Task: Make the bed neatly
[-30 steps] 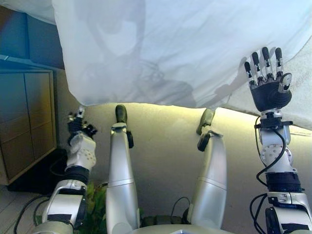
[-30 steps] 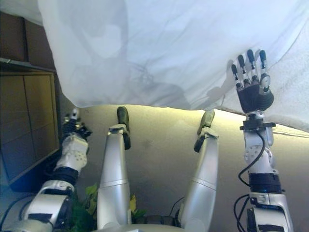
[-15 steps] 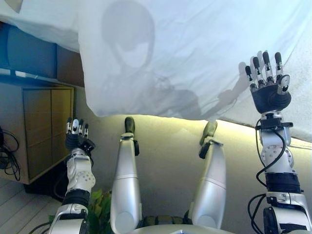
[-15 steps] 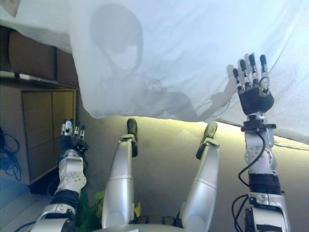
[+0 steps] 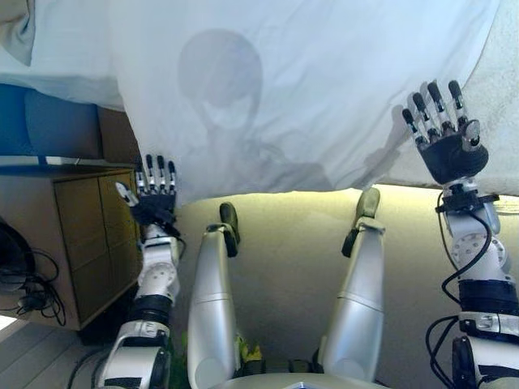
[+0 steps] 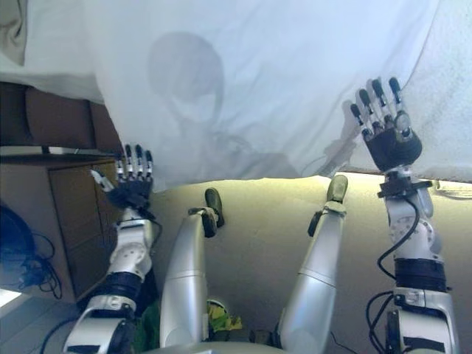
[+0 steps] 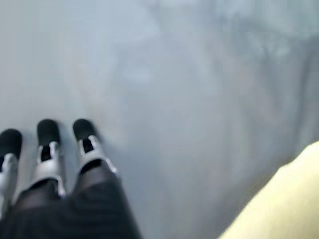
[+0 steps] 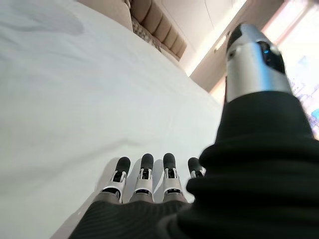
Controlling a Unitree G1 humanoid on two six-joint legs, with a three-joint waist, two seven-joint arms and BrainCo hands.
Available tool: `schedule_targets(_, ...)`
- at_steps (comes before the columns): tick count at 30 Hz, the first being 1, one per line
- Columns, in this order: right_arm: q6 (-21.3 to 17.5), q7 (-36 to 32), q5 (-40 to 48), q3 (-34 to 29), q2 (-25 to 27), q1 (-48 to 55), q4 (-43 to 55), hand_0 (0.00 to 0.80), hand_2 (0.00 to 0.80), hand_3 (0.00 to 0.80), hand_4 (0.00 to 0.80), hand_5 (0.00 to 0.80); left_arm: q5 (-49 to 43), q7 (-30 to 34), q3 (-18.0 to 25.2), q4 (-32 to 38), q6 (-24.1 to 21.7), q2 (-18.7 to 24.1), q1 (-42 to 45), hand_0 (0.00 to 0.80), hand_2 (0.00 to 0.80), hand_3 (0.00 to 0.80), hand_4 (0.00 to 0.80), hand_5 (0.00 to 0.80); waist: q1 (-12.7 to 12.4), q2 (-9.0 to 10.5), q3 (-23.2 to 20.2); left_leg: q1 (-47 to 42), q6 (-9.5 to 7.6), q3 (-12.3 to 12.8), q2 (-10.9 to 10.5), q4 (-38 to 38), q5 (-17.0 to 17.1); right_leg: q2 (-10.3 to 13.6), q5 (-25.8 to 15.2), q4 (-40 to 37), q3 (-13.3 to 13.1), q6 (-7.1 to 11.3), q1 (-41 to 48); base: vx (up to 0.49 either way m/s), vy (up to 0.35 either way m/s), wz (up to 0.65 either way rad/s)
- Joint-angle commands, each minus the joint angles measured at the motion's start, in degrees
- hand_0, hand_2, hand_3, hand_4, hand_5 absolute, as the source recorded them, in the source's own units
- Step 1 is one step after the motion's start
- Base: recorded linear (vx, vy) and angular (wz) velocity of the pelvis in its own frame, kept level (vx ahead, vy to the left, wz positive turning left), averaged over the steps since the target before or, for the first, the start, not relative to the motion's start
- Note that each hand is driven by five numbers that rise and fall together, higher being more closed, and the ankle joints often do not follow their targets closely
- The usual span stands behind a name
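Observation:
A white sheet (image 5: 308, 81) covers the bed and hangs over its near edge, above the cream floor. My left hand (image 5: 152, 198) is open with straight fingers, raised at the sheet's lower left corner; its wrist view shows its fingers (image 7: 47, 149) close to the white cloth (image 7: 199, 99). My right hand (image 5: 444, 134) is open with spread fingers, held up against the sheet at the right. Its wrist view shows its fingers (image 8: 144, 179) over the smooth sheet (image 8: 60, 99). Neither hand holds cloth.
A wooden bedside cabinet (image 5: 65, 235) stands at the left, close to my left arm. A textured white cover (image 5: 503, 97) lies at the bed's right. A padded headboard (image 8: 154, 30) shows at the far end of the bed in the right wrist view.
My left hand has risen from low beside the cabinet to the sheet's lower left edge, fingers now straight. The view has shifted. The right hand has stayed raised and open.

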State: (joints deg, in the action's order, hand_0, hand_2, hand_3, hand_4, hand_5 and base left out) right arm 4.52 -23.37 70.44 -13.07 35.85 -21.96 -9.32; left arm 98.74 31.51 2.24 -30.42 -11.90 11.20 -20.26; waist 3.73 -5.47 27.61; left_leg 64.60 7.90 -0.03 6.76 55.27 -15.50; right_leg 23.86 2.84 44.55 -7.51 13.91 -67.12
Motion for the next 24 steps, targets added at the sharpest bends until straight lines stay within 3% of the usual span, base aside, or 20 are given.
schedule_targets(1,-0.93,-0.60,0.82,-1.93,1.95,0.95,4.77,0.000,0.000,0.000,0.000,0.000,-0.06,3.37,0.63,0.24,-0.01,1.14,-2.76,0.000,0.000,0.000,0.000,0.000,1.70,0.87,0.19,7.30,-2.85,0.19,-2.70,0.69,6.20,-5.20,1.70,9.87,0.81,-8.53,-3.83,-0.036,-0.024,-0.08)
schedule_targets(9,-3.51,3.11,3.20,1.00,3.52,-0.79,10.16,0.000,0.000,0.000,0.000,0.000,-6.21,-5.46,0.55,-1.41,-1.82,7.78,-7.64,0.000,0.000,0.000,0.000,0.000,1.82,3.05,2.16,16.46,-3.80,-0.58,-1.24,7.80,4.88,-6.76,3.36,15.79,0.73,-10.07,-10.85,-0.041,-0.054,-0.11)
schedule_targets(12,-8.76,5.37,2.35,7.19,3.64,-2.70,8.24,0.000,0.000,0.000,0.000,0.000,-10.56,-12.45,-1.61,-2.84,-4.61,8.30,-9.03,0.000,0.000,0.000,0.000,0.000,1.78,2.02,2.18,17.98,-4.10,-0.12,-0.77,9.90,4.52,-6.60,4.28,17.70,-0.04,-10.37,-12.50,0.011,0.006,-0.08)
schedule_targets(17,-17.39,9.50,0.60,18.14,2.04,-12.41,-2.45,0.000,0.000,0.000,0.000,0.000,-21.96,-32.40,-6.71,-12.51,-6.38,10.75,-15.88,0.000,0.000,0.000,0.000,0.000,0.16,-0.07,2.18,19.79,-4.29,0.10,-1.35,10.98,5.76,-5.28,3.25,18.32,-0.45,-9.92,-14.51,-0.007,-0.044,0.06)
schedule_targets(24,-22.37,12.62,-2.86,24.87,0.32,-22.66,-12.18,0.000,0.000,0.000,0.000,0.000,-33.03,-41.03,-8.28,-23.87,-2.45,10.22,-20.11,0.000,0.000,0.000,0.000,0.000,-0.45,-2.45,2.16,18.15,-3.78,0.84,-1.29,9.49,7.11,-4.02,2.15,17.45,-0.99,-9.53,-14.21,-0.006,0.014,0.05)
